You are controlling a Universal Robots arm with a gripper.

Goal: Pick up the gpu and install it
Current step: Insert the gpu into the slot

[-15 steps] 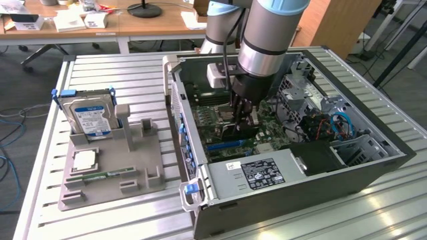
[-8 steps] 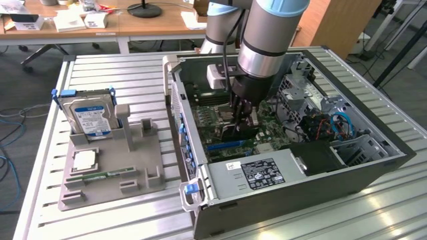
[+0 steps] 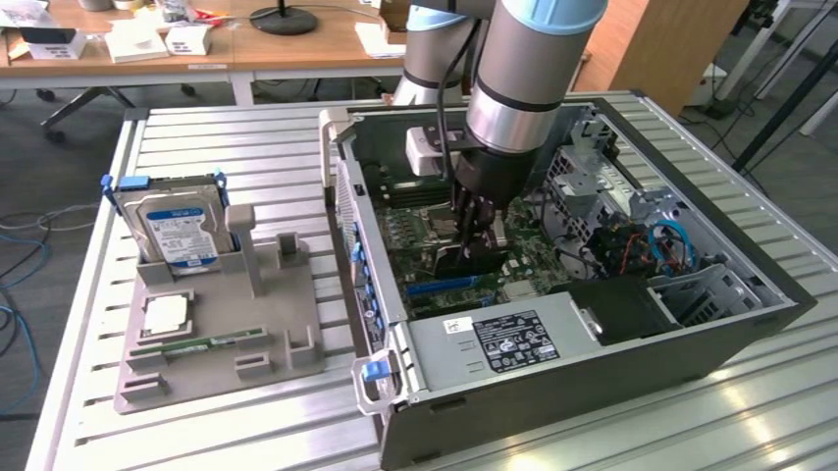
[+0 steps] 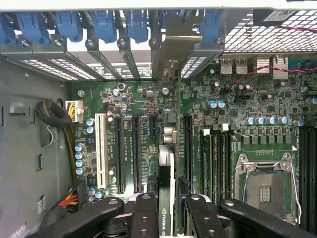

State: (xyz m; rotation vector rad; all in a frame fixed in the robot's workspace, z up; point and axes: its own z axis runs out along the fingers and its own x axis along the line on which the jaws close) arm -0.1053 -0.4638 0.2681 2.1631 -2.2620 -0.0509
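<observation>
My gripper (image 3: 474,235) reaches down into the open computer case (image 3: 766,294) and is shut on the gpu (image 3: 461,263), a dark card held on edge just above the motherboard (image 3: 524,240). In the wrist view the gpu (image 4: 167,173) shows edge-on between my black fingers (image 4: 146,215). Its pale metal bracket (image 4: 172,47) stands by the rear slot openings of the case. The card lines up over the motherboard (image 4: 237,99), between the long black expansion slots (image 4: 134,153). Whether its edge sits in a slot is hidden by the card itself.
A grey parts holder (image 3: 249,339) on the slatted table holds a hard drive (image 3: 177,231), a processor chip (image 3: 167,314) and a green memory stick (image 3: 196,346). Inside the case are the power supply (image 3: 511,339), cables (image 3: 661,240) and an open processor socket (image 4: 267,188).
</observation>
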